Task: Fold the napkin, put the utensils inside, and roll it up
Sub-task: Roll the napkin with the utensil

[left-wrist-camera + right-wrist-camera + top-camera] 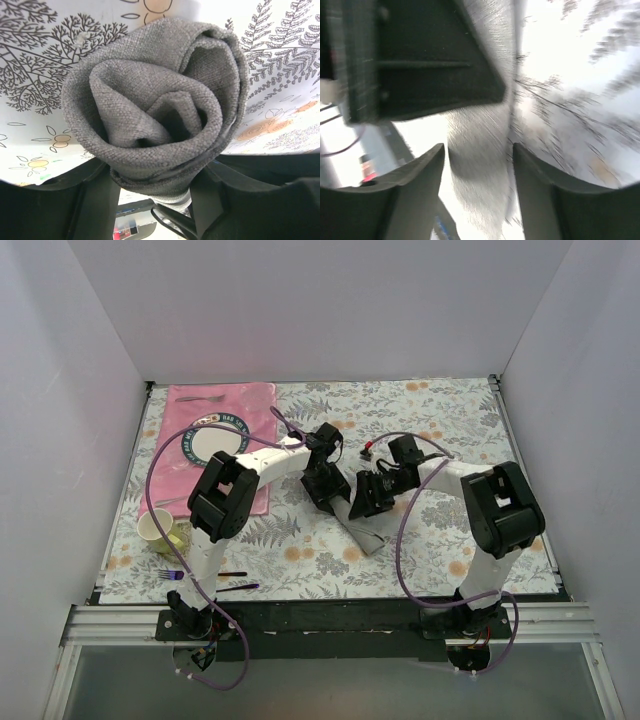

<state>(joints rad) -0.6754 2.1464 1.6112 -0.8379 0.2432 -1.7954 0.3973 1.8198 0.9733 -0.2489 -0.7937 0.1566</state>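
The grey napkin (365, 533) lies rolled into a tight tube, diagonal at the middle of the table. The left wrist view looks into the spiral end of the napkin (150, 100). My left gripper (325, 488) is at the roll's far end, and in its wrist view the gripper (155, 185) is closing on the roll from both sides. My right gripper (368, 498) is over the roll's middle. In the blurred right wrist view the gripper (479, 165) stands open astride the napkin (477, 145), with gaps at the sides. No orange-tan utensil shows.
A pink placemat (250, 405) with a dark-rimmed plate (210, 440) lies at the back left. A cup (155, 530) stands at the left edge. A purple-handled fork (172, 574) and a thin black utensil (238, 587) lie near the front left edge. Walls enclose the table.
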